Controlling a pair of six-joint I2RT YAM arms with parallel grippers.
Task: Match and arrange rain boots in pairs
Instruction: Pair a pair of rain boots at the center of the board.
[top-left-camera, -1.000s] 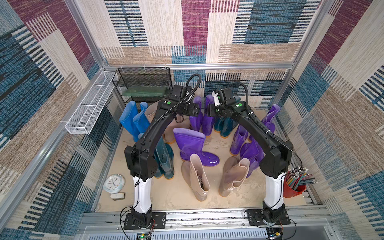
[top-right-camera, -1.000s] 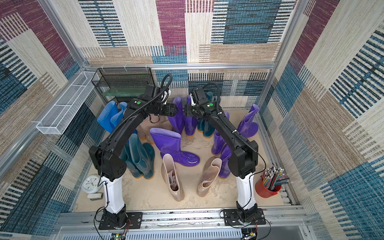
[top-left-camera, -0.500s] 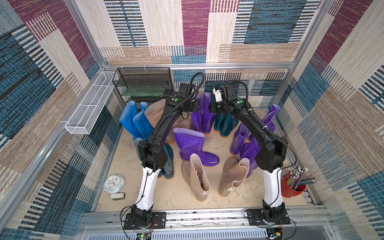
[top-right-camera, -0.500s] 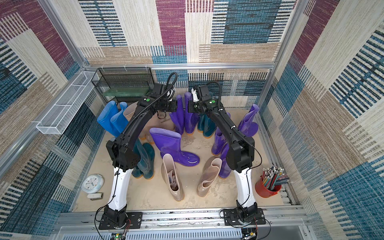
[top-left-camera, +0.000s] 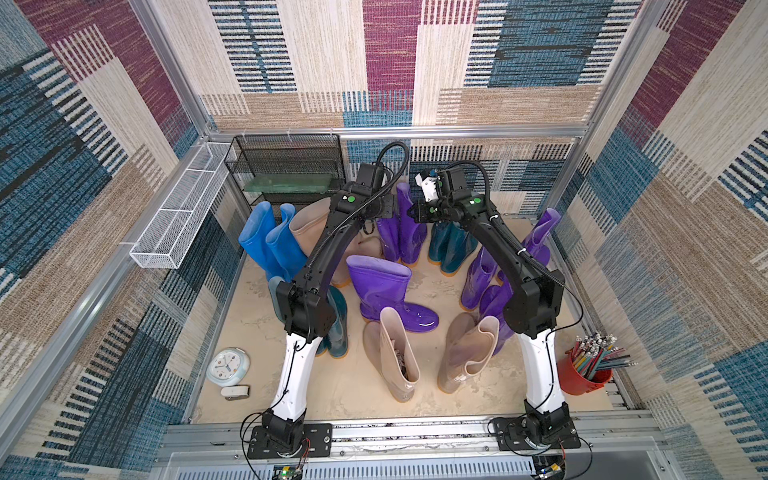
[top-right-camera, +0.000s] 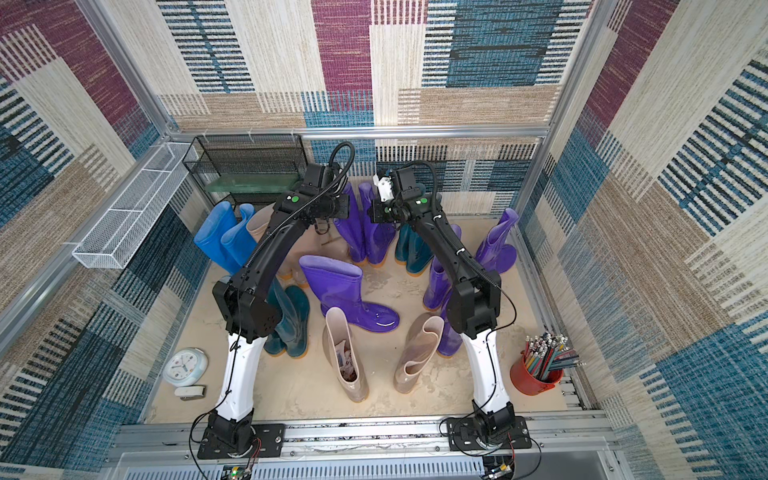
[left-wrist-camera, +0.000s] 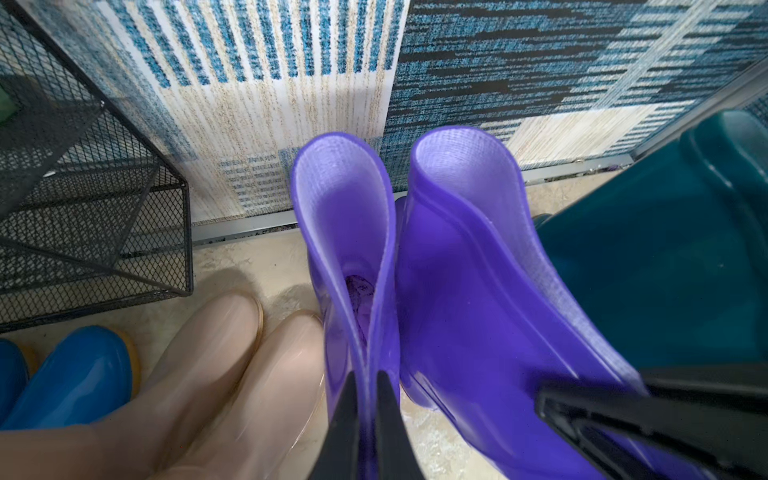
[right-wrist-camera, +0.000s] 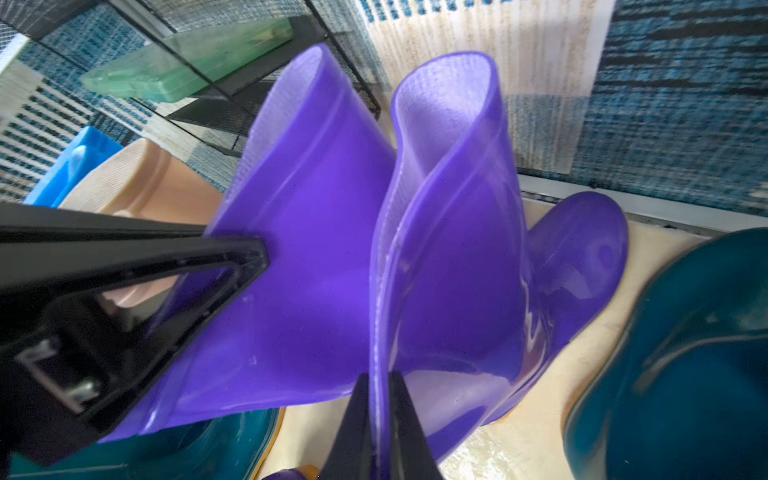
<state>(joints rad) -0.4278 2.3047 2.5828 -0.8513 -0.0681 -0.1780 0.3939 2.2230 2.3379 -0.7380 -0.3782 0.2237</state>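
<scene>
I find the purple boots (left-wrist-camera: 457, 311) glossy, smooth rubber, their lining cloth-textured. The mesh rack (left-wrist-camera: 83, 228) is matt black metal wire. Walls (left-wrist-camera: 540, 62) are rough woven cloth; the floor (left-wrist-camera: 249, 266) is matt.

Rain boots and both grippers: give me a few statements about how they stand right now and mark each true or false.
1. The left gripper is shut on the shaft wall of a tall purple boot. True.
2. The right gripper is open and holds nothing. False: it is shut on the shaft wall of the neighbouring purple boot.
3. The two bright blue boots stand side by side next to the black mesh rack. True.
4. The red cup of pencils lies tipped over. False: it stands upright.
</scene>
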